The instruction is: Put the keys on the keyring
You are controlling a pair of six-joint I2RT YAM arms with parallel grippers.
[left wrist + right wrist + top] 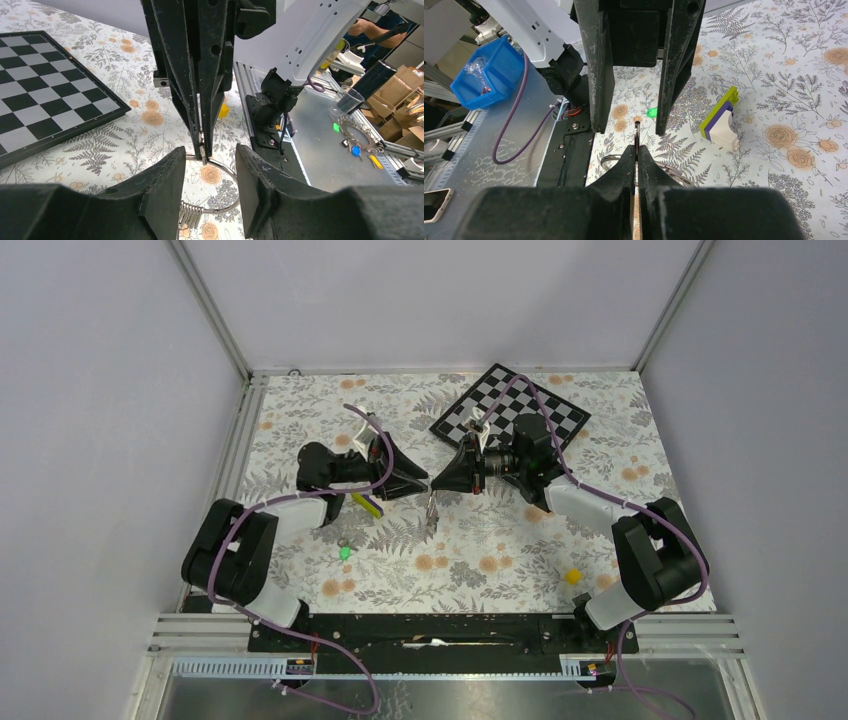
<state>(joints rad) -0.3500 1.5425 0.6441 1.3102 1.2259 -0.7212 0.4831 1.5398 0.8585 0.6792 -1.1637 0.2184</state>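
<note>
**Right gripper** [638, 152]: the fingers are pressed together on the wire of the keyring [226, 167], pinching it at its top. In the overhead view the ring hangs from that pinch toward 6 o'clock. A bunch of metal blades [189, 216] is gathered at its lowest part (they look like keys already threaded, though their heads are hidden). Whether the ring touches the table cannot be told.

**Left gripper** [210, 155]: the fingers are apart, one on each side of the pinch point. In the wrist views they touch neither the wire nor the right fingertips.

**Governing relation:** the arms meet nose to nose, the left from 9 o'clock and the right from 3 o'clock. The ring sits just beyond the left gripper's fingertips, with its loop spanning from one left finger toward the other. Moving the left fingers forward and closing them would probably catch the wire just below the right gripper's hold.

**Loose key:** the green key [345, 552] lies flat on the table between 7 and 8 o'clock from the left gripper. It is well apart from the gripper, beyond the wedge block [367, 504]. The left arm is nearer, so fetching the key would likely fall to it.
</note>
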